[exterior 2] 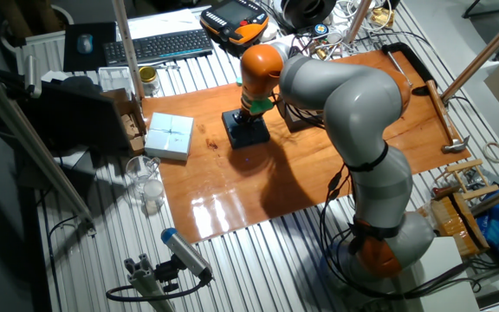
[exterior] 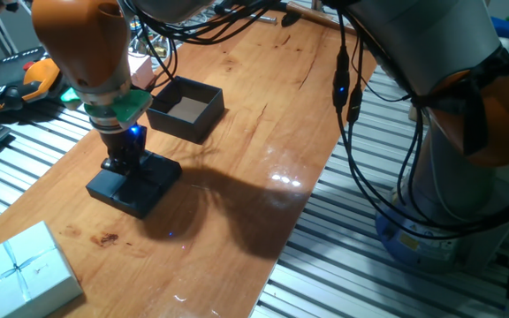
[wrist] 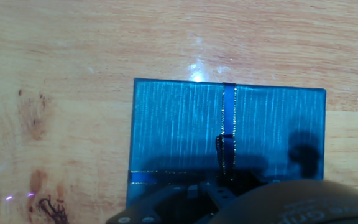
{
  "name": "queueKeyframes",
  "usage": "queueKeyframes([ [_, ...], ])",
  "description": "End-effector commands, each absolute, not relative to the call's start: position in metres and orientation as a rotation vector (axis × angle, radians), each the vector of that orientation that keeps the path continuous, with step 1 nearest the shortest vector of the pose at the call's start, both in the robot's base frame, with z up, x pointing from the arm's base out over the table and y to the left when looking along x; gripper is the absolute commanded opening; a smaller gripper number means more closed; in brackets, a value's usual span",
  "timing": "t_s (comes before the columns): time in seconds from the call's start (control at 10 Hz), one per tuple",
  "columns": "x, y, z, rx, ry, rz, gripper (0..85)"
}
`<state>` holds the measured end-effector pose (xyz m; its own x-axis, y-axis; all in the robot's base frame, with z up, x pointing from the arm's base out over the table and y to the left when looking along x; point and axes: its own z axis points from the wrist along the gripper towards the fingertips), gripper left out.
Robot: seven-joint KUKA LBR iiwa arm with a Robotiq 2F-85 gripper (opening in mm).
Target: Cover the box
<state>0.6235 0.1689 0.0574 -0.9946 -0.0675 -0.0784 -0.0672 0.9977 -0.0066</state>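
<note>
The black box point(exterior: 186, 108) stands open at the back of the wooden table point(exterior: 263, 115), its brown floor showing. A dark flat lid point(exterior: 148, 181) with a thin ribbon lies on the table in front of it, apart from the box. My gripper point(exterior: 124, 168) points straight down and its tips are down on the lid's top. In the hand view the lid point(wrist: 179, 130) fills the middle and the gripper point(wrist: 222, 186) is a dark shape at its near edge, by the ribbon knot. The jaws' gap is hidden. In the other fixed view the gripper point(exterior 2: 251, 117) stands over the lid point(exterior 2: 248, 132).
A pale blue ribboned box point(exterior: 20, 269) lies at the table's near left corner, also in the other fixed view point(exterior 2: 170, 136). An orange and black pendant point(exterior: 34, 79) lies beyond the left edge. Cables point(exterior: 347, 97) hang beside the right edge.
</note>
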Motion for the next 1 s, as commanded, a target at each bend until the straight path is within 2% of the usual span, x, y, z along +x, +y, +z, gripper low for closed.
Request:
queueKeyframes([
  [0.0, 0.6235, 0.1694, 0.0575, -0.104, 3.061, -0.006, 17.0],
  [0.8, 0.6233, 0.1697, 0.0562, -0.078, 3.056, -0.005, 17.0],
  [0.9, 0.6234, 0.1698, 0.0560, -0.078, 3.056, -0.003, 34.0],
])
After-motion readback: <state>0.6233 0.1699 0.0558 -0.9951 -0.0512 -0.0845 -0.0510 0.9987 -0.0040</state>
